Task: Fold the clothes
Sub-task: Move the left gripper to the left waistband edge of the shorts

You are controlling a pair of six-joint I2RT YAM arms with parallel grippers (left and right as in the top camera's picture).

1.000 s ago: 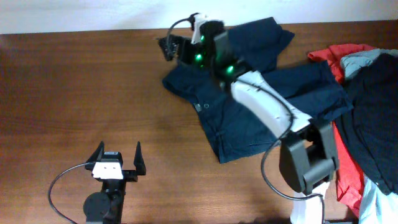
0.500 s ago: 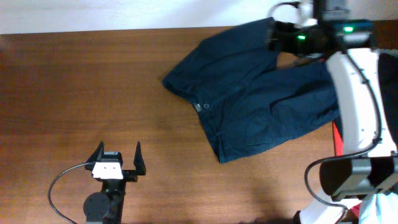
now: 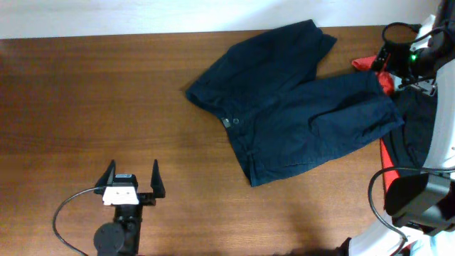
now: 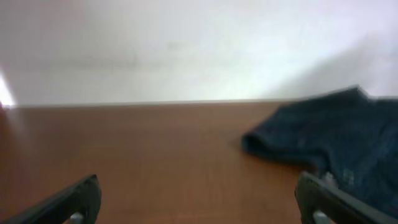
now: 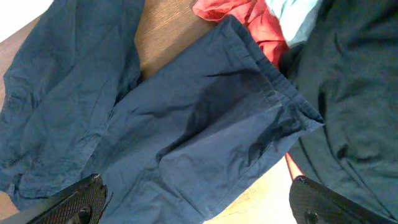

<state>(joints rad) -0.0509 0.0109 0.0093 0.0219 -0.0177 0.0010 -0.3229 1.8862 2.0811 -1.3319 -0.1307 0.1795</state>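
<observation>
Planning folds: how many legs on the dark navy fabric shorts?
2 on the shorts: one leg by the table's far edge, one beside the red cloth; neither hidden.

Black right claw [image 3: 134, 176], white arm [image 3: 442, 135], green light [image 3: 411, 55]

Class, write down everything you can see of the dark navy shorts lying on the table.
The shorts are dark navy, plain, soft-looking wrinkled fabric, spread flat on the wooden table. The waistband faces the table's middle, with a small pale fastener showing. Two wide legs splay rightward: one reaches the far edge, the other's hem overlaps the red garment and meets the black garment.
</observation>
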